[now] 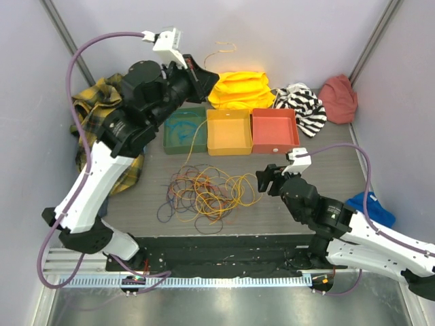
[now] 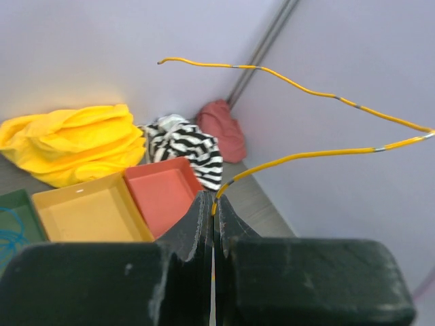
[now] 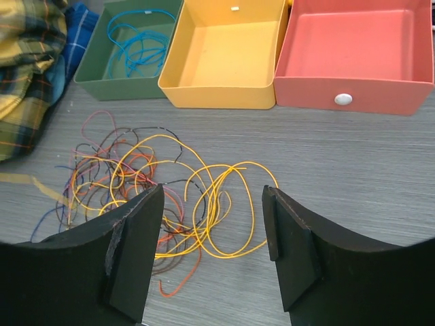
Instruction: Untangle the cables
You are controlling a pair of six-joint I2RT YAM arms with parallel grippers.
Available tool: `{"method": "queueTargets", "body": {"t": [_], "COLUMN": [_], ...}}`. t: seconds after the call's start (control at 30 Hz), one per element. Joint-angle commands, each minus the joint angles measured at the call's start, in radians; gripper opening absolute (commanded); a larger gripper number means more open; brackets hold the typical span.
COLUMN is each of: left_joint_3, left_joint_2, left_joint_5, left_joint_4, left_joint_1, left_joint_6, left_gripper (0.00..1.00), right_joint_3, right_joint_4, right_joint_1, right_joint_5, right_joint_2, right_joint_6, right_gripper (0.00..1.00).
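Where the left end effector (image 2: 213, 204) hangs high above the back of the table (image 1: 146, 200), its 2 black fingers are pinched together on 1 thin yellow-orange wire cable (image 2: 306, 88), whose free end curls up past the fingertips. From that grip the strand drops forward and down to the tangled bunch of thin wiry cables (image 1: 204, 191), yellow-orange, red, blue-purple and dark, lying on the grey table. Its long axis runs from the bunch up and away from the arm bases, so lifting further looks likely to draw it free.

The right end effector (image 3: 212, 197), fingers spread and holding nothing, hovers low just right of the bunch and is the nearer of the 2. Behind the bunch stand a green plastic tray (image 1: 183, 151), a yellow plastic tray (image 1: 230, 152) and a red plastic tray (image 1: 275, 150). Bare table shows on the near side.
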Motion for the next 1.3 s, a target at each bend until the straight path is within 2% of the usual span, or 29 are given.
{"method": "queueTargets", "body": {"t": [0.0, 0.2, 0.33, 0.43, 0.83, 1.13, 1.27], "left_joint_3": [0.033, 0.139, 0.274, 0.308, 0.263, 0.236, 0.269], "left_joint_2": [0.093, 0.183, 0.286, 0.323, 0.463, 0.567, 0.61], "left_joint_5": [-0.1, -0.149, -0.152, -0.152, -0.114, -0.103, -0.086], "left_joint_4": [0.016, 0.119, 0.122, 0.136, 0.32, 0.361, 0.395], "left_joint_1": [-0.001, 0.031, 0.08, 0.109, 0.17, 0.184, 0.187], "left_joint_6": [0.114, 0.18, 0.18, 0.18, 0.191, 0.159, 0.153], "left_gripper": [0.0, 0.0, 0.0, 0.0, 0.0, 0.0, 0.0], "right_joint_3": [-0.018, -0.02, -0.018, -0.011, 0.017, -0.018, -0.024], "right_joint_4": [0.052, -0.02, -0.054, -0.074, -0.091, -0.091, -0.092], "right_joint_1": [-0.002, 0.0, 0.0, 0.001, 0.001, 0.001, 0.0], "right_joint_5": [0.004, 0.001, 0.006, 0.01, 0.029, 0.045, 0.052], "right_joint_2": [-0.073, -0.133, -0.173, -0.2, -0.211, -0.216, -0.214], "right_joint_6": [0.045, 0.068, 0.079, 0.077, 0.031, 0.033, 0.03], "right_gripper": [0.67, 0.66, 0.66, 0.65, 0.65, 0.66, 0.65]}}
